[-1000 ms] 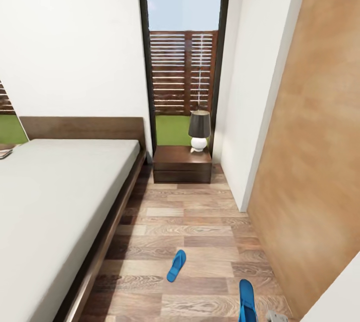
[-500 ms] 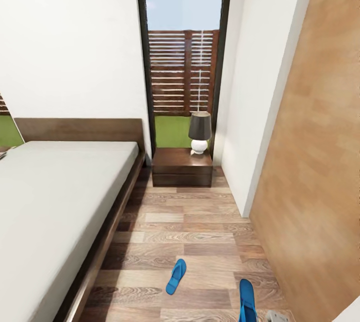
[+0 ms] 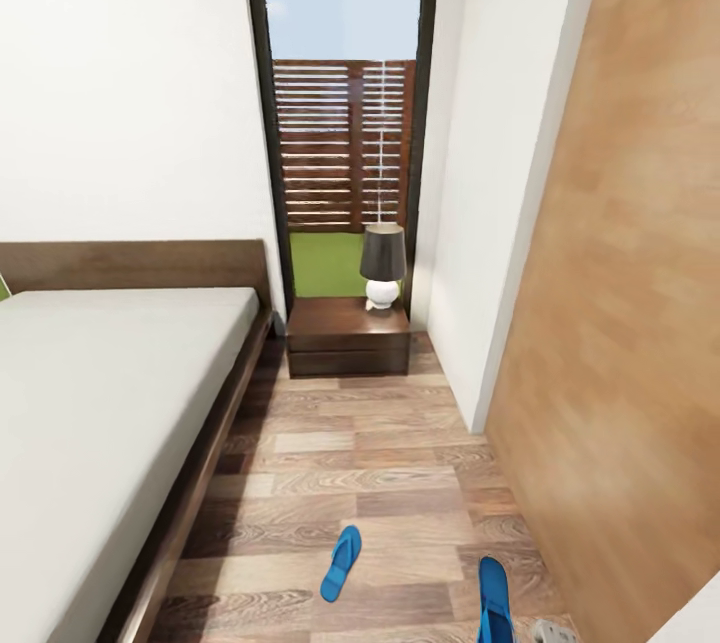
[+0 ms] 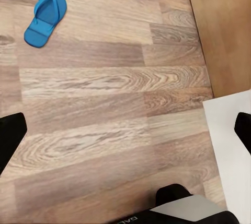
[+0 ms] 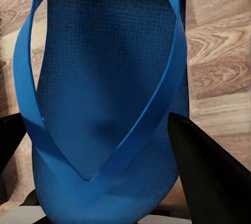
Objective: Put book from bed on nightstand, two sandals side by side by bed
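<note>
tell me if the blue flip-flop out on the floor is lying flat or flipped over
Lying flat, strap side up: the bright blue flip-flop rests on the brown wood-plank floor, its blue strap visible on top in the left wrist view.

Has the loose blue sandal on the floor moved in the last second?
No. The sandal keeps its place relative to the nightstand and the bed; the whole head view shifted, so the camera moved.
</note>
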Robot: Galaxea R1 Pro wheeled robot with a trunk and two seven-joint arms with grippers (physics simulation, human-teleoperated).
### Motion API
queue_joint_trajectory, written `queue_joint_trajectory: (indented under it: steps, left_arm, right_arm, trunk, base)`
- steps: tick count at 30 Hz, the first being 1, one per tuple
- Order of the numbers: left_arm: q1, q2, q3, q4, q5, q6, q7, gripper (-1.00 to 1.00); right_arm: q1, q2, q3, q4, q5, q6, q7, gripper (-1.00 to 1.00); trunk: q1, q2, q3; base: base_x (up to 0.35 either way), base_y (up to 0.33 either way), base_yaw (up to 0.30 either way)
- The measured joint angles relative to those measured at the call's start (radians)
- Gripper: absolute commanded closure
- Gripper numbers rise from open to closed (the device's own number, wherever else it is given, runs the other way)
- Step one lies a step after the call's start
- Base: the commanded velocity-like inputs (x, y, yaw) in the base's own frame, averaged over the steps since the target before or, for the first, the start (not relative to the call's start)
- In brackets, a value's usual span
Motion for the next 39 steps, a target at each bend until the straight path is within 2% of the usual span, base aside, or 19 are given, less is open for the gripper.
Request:
queue_joint_trajectory:
  steps: [9,17,35,39]
  left_arm:
    - [0.0,0.0,0.0,0.0,0.0,0.0,0.0,-1.0]
    - [0.0,0.0,0.0,0.0,0.0,-0.001,0.0,-1.0]
    - [0.0,0.0,0.001,0.0,0.002,-0.001,0.0,-1.0]
    - [0.0,0.001,0.001,0.0,0.002,0.0,0.0,-1.0]
  right_arm:
    - [0.0,0.0,0.0,0.0,0.0,0.0,0.0,1.0]
    - [0.0,0.0,0.0,-0.001,0.0,0.0,0.001,1.0]
    - [0.0,0.0,0.0,-0.001,0.0,0.0,-0.001,1.0]
    - [0.0,0.0,0.0,0.0,0.0,0.0,0.0,1.0]
  trunk:
    - [0.0,0.0,0.0]
    - [0.0,0.0,0.0]
    - [0.0,0.0,0.0]
    - [0.0,0.0,0.0]
  base:
    - [0.277,0.075,-0.004]
    - [0.04,0.004,-0.021]
    - [0.003,0.0,-0.206]
    - [0.201,0.066,-0.127]
